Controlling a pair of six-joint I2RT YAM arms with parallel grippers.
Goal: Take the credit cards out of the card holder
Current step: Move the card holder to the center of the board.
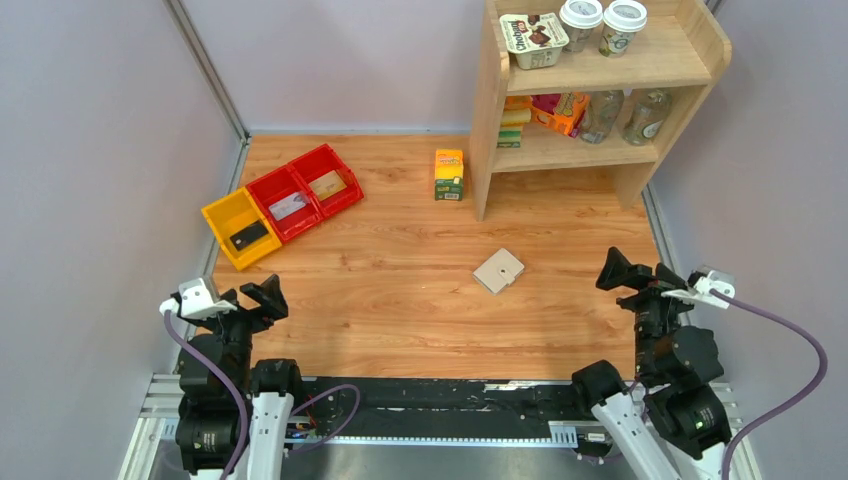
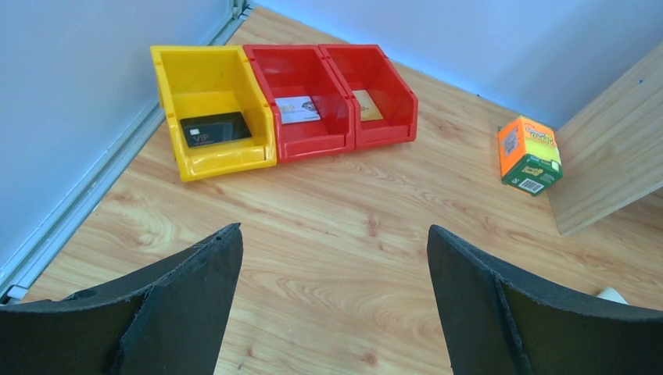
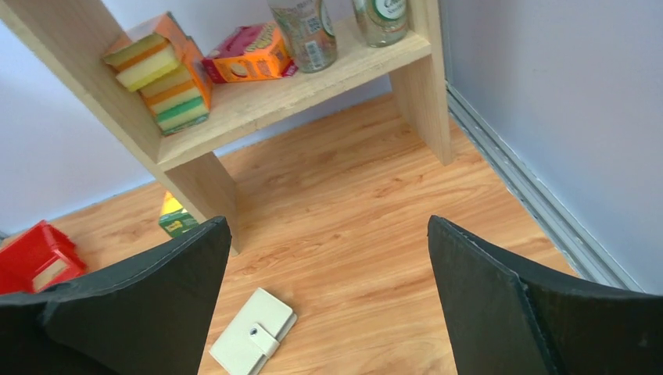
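Card holder (image 1: 498, 270) lies flat and closed on the wooden table (image 1: 400, 310), right of centre, with its beige outer face up and its small closing tab folded over one edge. In the right wrist view the card holder (image 3: 252, 332) appears low in the frame, between the two fingers and nearer the left one, touching neither. No card shows at its edges. The left gripper (image 1: 258, 298) is at the near left of the table with its fingers spread wide and nothing between them; the left wrist view shows the left gripper (image 2: 332, 234) above bare wood. The right gripper (image 1: 628, 275) is at the near right, likewise spread wide and holding nothing, and the right gripper (image 3: 328, 223) points toward the base of the wooden shelf (image 3: 274, 98). Both grippers are well apart from the card holder. At the far left, three bins stand side by side and touching: a yellow bin (image 2: 188, 74) containing a dark card (image 2: 215, 129), a middle red bin (image 2: 289, 66) containing a whitish card (image 2: 297, 109), and an end red bin (image 2: 379, 62) containing a tan card (image 2: 366, 105). An orange and green box (image 1: 449, 175) stands upright just beside the left upright of the shelf. The shelf carries cups, bottles and sponges.
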